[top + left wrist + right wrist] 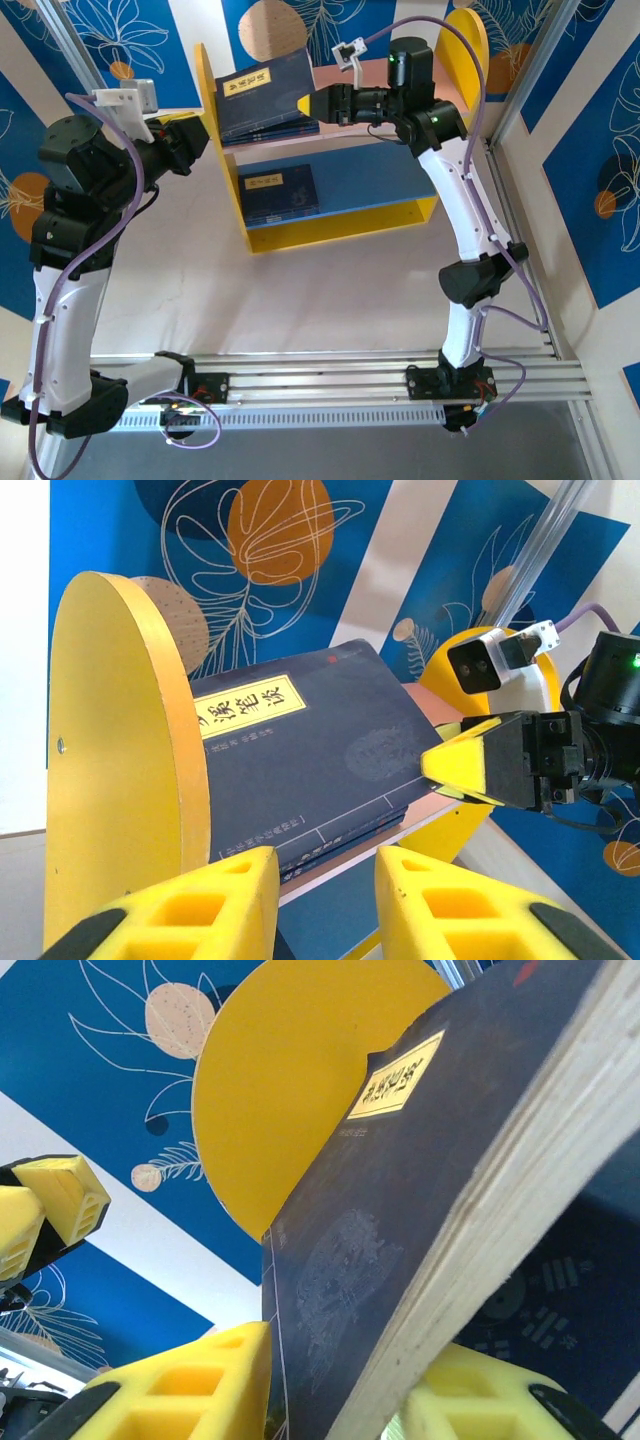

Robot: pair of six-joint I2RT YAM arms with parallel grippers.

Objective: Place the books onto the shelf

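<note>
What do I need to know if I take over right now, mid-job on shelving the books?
Left end effector: open, empty, beside the left panel.
Right end effector: astride the top book at its right edge; clamped or released, unclear.
Books: stack on the pink board, top book tilted; one lower book on the blue board.
Done: these books are on the shelf.
Left: free the top book, let it lie flat, back the right arm out.
</note>
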